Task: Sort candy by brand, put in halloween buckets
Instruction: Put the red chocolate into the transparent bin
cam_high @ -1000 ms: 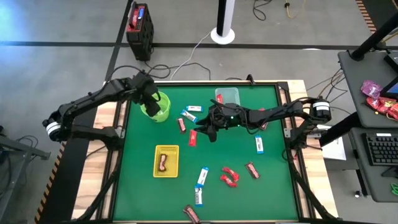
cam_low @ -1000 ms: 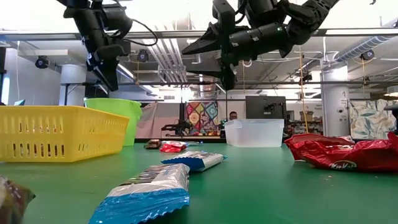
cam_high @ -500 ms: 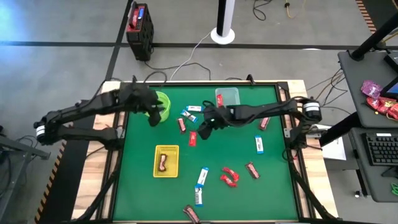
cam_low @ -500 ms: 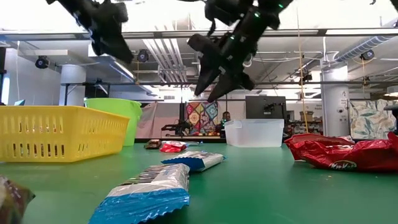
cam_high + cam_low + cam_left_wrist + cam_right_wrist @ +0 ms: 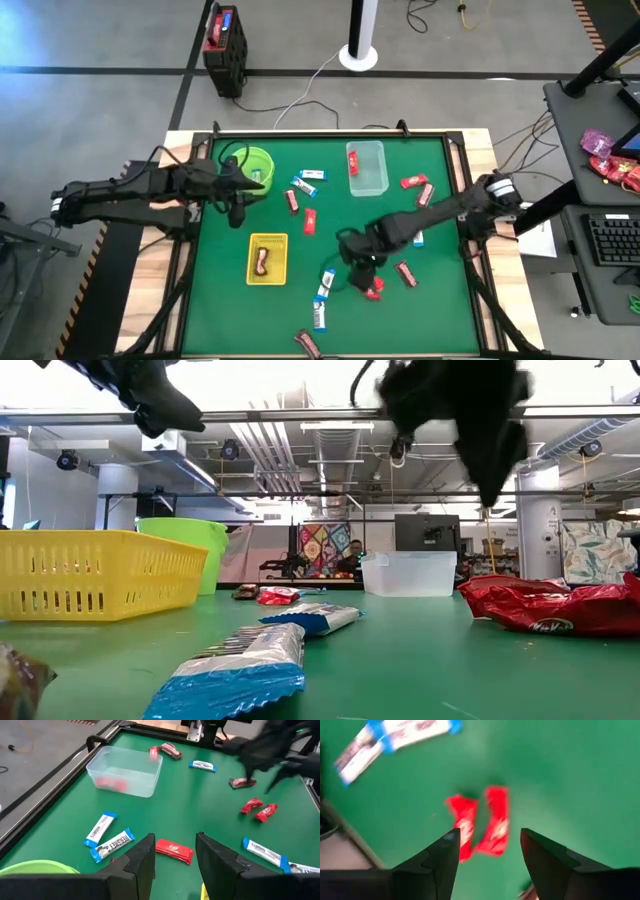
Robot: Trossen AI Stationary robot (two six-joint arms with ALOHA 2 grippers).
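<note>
1. The right gripper (image 5: 487, 851) hangs over a pair of red bars (image 5: 370, 286) on the desk (image 5: 440, 310), well away from the yellow basket (image 5: 267, 259) toward the right arm's side; its jaws are spread and empty.
2. The left gripper (image 5: 237, 212) hovers just beyond the yellow basket, between it and the green bucket (image 5: 251, 166). Its jaws are spread too, holding nothing.
3. Sorted so far, as far as can be seen: one dark bar lies in the yellow basket and one red bar (image 5: 111, 782) in the clear tub (image 5: 367, 167). The green bucket holds a blue-and-white bar.
4. Most of the candy is still loose on the desk: a red bar (image 5: 174, 850) and blue-and-white bars (image 5: 106, 836) between the yellow basket and the clear tub, and more blue-and-white and dark ones scattered to the basket's right.
5. The job looks barely begun; the red pair seems next.
</note>
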